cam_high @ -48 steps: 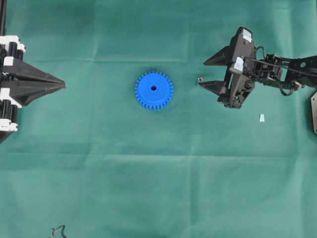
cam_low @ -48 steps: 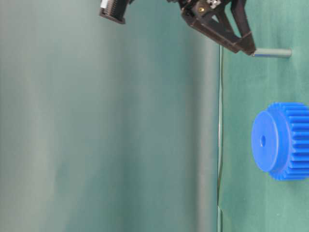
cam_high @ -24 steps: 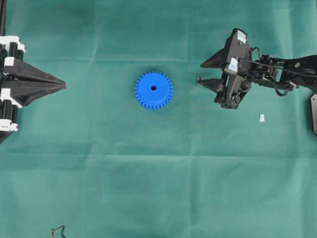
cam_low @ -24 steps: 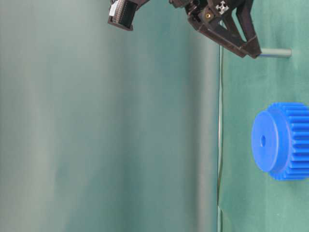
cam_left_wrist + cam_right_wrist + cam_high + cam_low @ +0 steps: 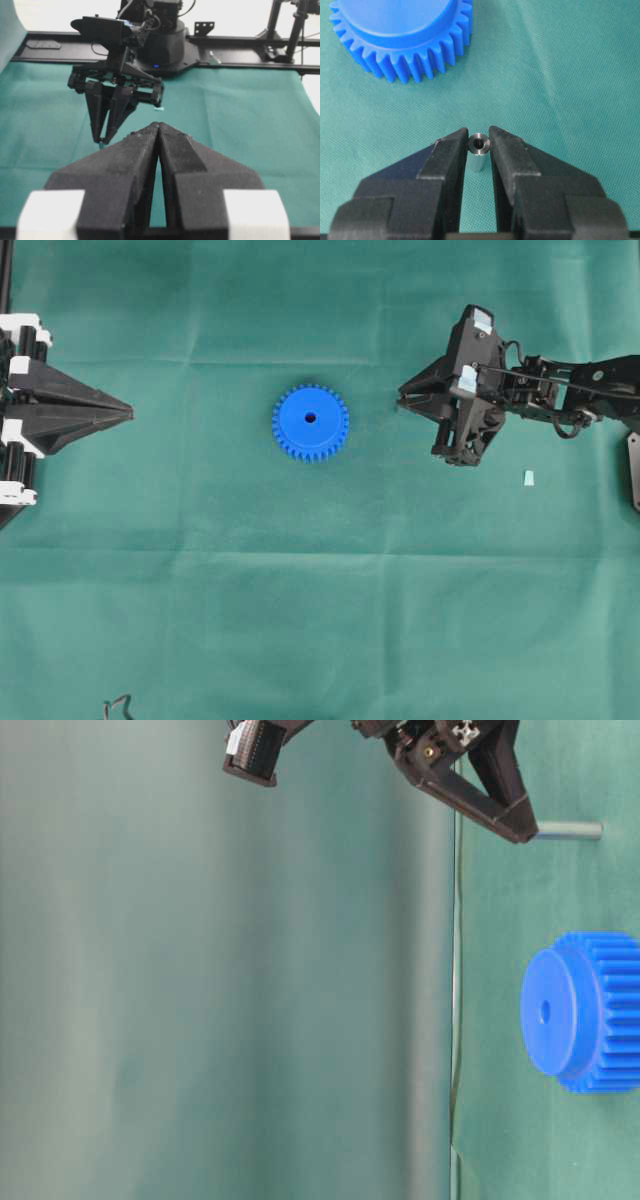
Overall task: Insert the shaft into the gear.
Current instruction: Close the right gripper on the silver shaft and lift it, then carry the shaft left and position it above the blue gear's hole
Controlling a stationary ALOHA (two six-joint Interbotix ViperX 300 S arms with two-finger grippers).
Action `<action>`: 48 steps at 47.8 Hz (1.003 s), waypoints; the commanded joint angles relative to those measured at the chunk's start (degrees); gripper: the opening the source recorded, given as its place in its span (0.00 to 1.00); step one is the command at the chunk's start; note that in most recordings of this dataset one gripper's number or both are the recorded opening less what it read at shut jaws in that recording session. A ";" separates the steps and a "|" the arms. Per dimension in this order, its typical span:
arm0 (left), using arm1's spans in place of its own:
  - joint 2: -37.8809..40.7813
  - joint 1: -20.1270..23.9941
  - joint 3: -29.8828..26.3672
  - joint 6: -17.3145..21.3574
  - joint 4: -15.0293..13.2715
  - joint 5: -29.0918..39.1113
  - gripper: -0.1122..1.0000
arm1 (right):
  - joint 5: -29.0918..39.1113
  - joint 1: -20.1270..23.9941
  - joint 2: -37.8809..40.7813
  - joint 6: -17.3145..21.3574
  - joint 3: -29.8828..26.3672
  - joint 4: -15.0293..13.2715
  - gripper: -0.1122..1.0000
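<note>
The blue gear [image 5: 310,422] lies flat on the green cloth, hole up; it also shows in the table-level view [image 5: 580,1012] and at the far side of the right wrist view [image 5: 400,30]. To its right the silvery shaft [image 5: 479,152] stands upright on the cloth [image 5: 570,831]. My right gripper [image 5: 402,400] points down at it, and its two fingertips press the shaft's top end from both sides [image 5: 479,140] [image 5: 525,832]. My left gripper [image 5: 128,413] rests at the left edge, shut and holding nothing [image 5: 159,126].
A small white wedge [image 5: 527,477] lies on the cloth to the right of the right gripper. A bit of wire [image 5: 118,705] shows at the bottom left. Green cloth [image 5: 330,590] covers the whole table.
The right gripper's fingers have closed from wide apart onto the standing shaft, and the gripper shifted slightly toward it. The gear and the left arm have not moved.
</note>
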 commanded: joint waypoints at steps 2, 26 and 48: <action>0.18 0.00 -1.49 0.00 0.18 0.00 0.10 | 1.23 -0.09 -1.93 -0.26 -1.93 -0.18 0.26; 0.18 0.00 -1.49 -0.09 0.18 0.35 0.10 | 20.13 -0.18 -14.50 -2.29 -8.44 -2.20 0.26; 0.18 0.00 -1.49 -0.09 0.18 0.35 0.10 | 18.98 1.14 -10.72 -2.29 -12.22 -2.64 0.25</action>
